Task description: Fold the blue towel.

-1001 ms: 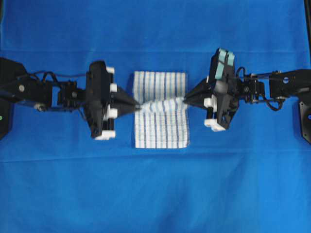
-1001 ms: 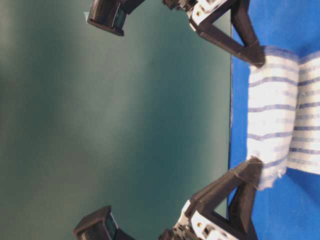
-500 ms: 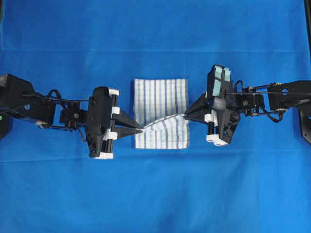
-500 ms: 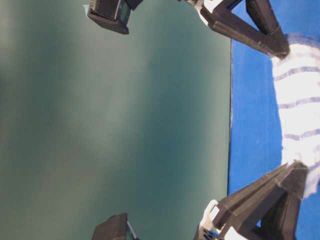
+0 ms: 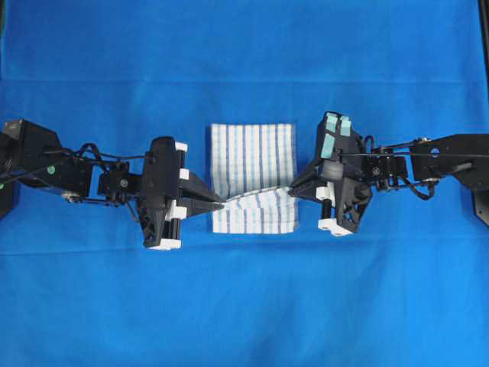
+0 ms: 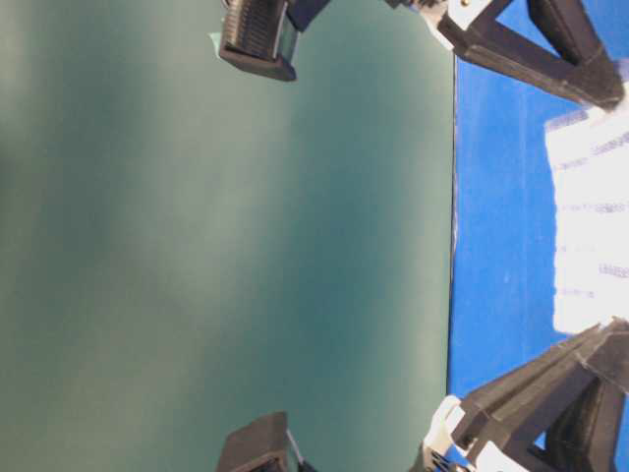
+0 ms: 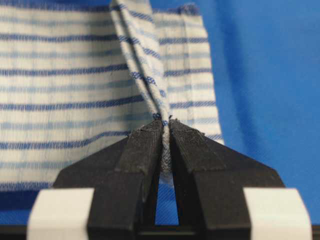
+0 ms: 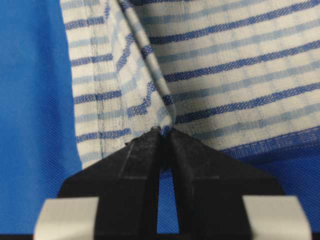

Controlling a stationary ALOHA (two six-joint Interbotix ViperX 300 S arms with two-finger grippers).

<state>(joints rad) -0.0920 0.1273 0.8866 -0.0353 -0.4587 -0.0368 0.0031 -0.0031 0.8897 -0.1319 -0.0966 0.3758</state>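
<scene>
The towel (image 5: 253,160), white with thin blue stripes in a check pattern, lies at the middle of the blue table covering, part folded. A raised fold edge runs across its near part between the two grippers. My left gripper (image 5: 220,205) is shut on the towel's left edge; the left wrist view shows cloth (image 7: 150,90) pinched between the black fingertips (image 7: 142,137). My right gripper (image 5: 293,189) is shut on the towel's right edge, and the right wrist view shows the cloth (image 8: 150,100) rising out of its tips. The towel (image 6: 590,216) shows at the table-level view's right edge.
The plain blue table covering (image 5: 244,306) spreads all around the towel. Both black arms reach in from the sides, the left arm (image 5: 46,157) and the right arm (image 5: 451,153). A dark green wall (image 6: 197,246) fills the table-level view.
Both grippers have carried the pinched fold edge toward the near side of the towel, laying more of the top layer down.
</scene>
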